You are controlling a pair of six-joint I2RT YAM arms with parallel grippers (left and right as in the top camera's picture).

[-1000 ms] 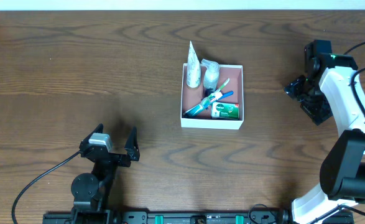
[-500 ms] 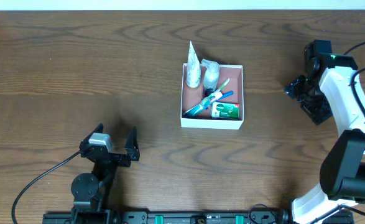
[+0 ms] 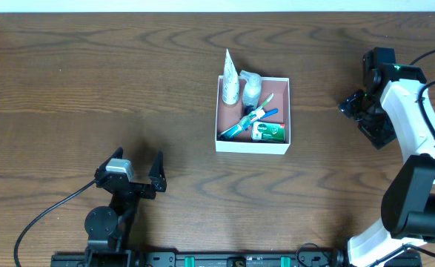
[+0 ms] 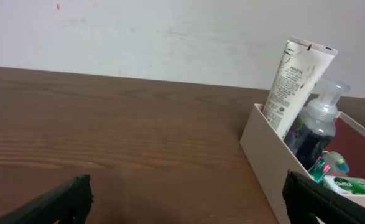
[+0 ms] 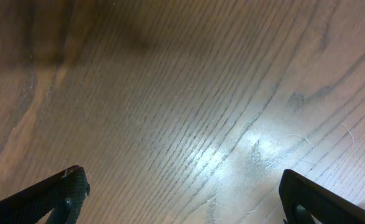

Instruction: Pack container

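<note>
At table [image 3: 91, 74] centre, container [image 3: 252, 147] holding toiletries [image 3: 253, 113], left gripper [image 3: 138, 159] wide near front edge, right gripper [image 5: 183, 198] wide toward right edge

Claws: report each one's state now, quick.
Left claw: open, holding nothing.
Right claw: open, holding nothing.
</note>
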